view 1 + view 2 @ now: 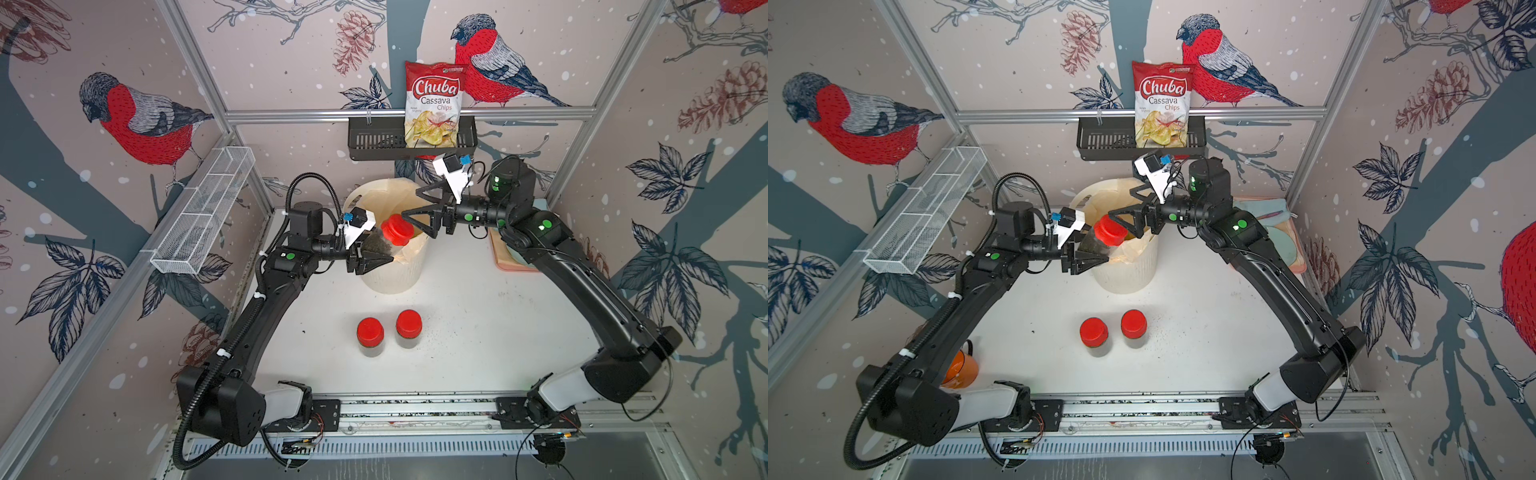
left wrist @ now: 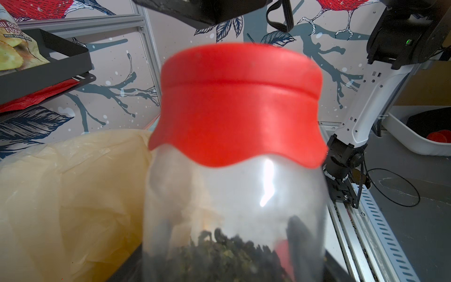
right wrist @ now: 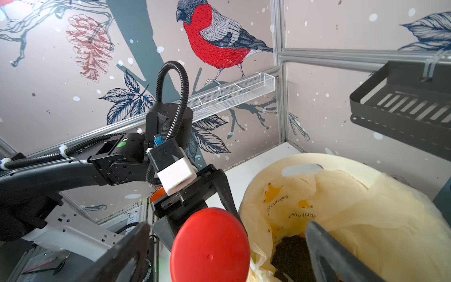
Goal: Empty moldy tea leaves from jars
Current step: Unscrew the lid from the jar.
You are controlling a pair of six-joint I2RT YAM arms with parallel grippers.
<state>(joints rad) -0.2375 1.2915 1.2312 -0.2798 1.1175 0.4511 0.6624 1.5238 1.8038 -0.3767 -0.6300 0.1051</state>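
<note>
Pinching the tilted jar (image 1: 383,244) at the near-left rim of the white bin (image 1: 390,279), the left gripper (image 1: 376,257) aims the red lid (image 1: 397,230) at the spread right gripper (image 1: 410,205) in a top view. Left wrist shows tea leaves (image 2: 219,256) lying at the jar's base. Judging from the right wrist view, centre the lid between the fingers (image 3: 131,251) before closing and twisting.

Left arm (image 1: 249,328): black shell, corrugated conduit (image 1: 176,446), white zip ties.
Right arm (image 1: 582,286): black, green joint dots.
Right gripper (image 1: 409,203): black triangular lattice fingers.
Wrist cameras (image 1: 359,228): white housings.
</note>
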